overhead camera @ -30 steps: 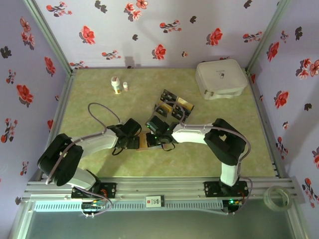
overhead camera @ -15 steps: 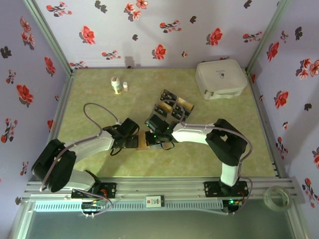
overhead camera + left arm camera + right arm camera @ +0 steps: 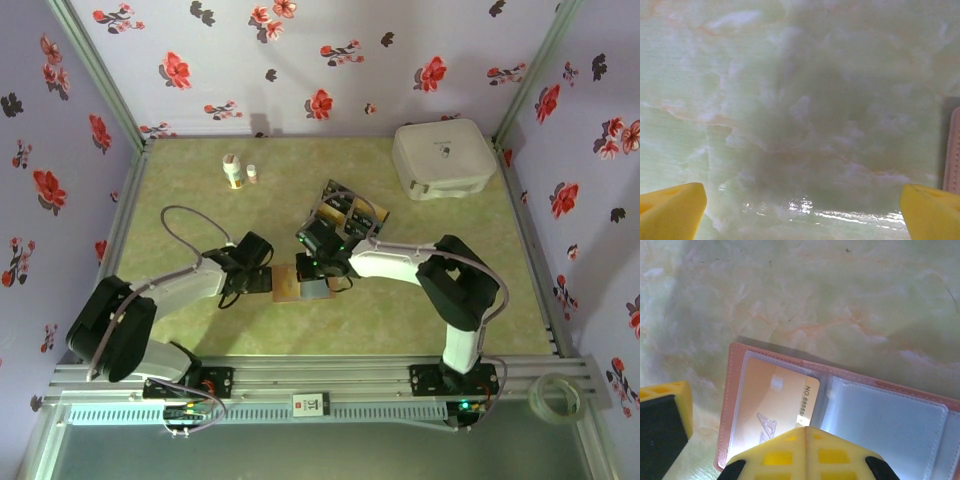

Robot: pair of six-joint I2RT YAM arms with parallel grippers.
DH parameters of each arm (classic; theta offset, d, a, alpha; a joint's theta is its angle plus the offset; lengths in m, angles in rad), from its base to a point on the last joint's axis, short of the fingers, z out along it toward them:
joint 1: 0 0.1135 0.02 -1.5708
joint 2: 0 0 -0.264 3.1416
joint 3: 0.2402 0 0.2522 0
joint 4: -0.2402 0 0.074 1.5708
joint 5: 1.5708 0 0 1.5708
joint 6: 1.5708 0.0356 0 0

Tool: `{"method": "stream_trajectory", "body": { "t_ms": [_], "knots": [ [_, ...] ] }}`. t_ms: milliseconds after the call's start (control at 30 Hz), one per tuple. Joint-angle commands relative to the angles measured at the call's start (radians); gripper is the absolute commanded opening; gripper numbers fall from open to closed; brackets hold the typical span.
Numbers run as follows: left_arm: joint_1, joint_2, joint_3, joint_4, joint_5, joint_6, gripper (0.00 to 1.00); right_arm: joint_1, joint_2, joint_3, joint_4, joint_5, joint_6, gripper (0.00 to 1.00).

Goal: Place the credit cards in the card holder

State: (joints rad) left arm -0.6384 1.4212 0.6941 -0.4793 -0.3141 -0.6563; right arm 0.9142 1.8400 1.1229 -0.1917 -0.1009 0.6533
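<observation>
Table (image 3: 260,325), front strip between the arm bases and the card holder (image 3: 300,284): bare, passable from either side. Back left is open but for two small bottles (image 3: 240,172) near the rear wall. Back right corner is blocked by the white case (image 3: 443,158). Credit cards (image 3: 345,212) are clustered just behind the right claw (image 3: 318,268), leaving little room between cluster and holder. Left claw (image 3: 801,205) has its fingers spread wide with only bare table between them; the holder's edge lies just past one finger. Right claw is closed, tips low over the open holder. The right forearm (image 3: 395,262) bars right-centre.
</observation>
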Motion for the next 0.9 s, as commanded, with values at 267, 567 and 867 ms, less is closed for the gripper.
{"method": "stream_trajectory", "body": {
  "t_ms": [267,567,867],
  "knots": [
    [0.007,0.045,0.023,0.023,0.005,0.029,1.00,-0.003,0.062,0.060,-0.023,-0.004,-0.018,0.03],
    [0.007,0.069,0.031,0.034,0.015,0.034,1.00,-0.001,0.080,0.057,-0.011,-0.015,-0.010,0.03],
    [0.006,0.091,0.035,0.047,0.031,0.032,1.00,0.008,0.105,0.070,0.003,-0.034,0.002,0.03]
  ]
}}
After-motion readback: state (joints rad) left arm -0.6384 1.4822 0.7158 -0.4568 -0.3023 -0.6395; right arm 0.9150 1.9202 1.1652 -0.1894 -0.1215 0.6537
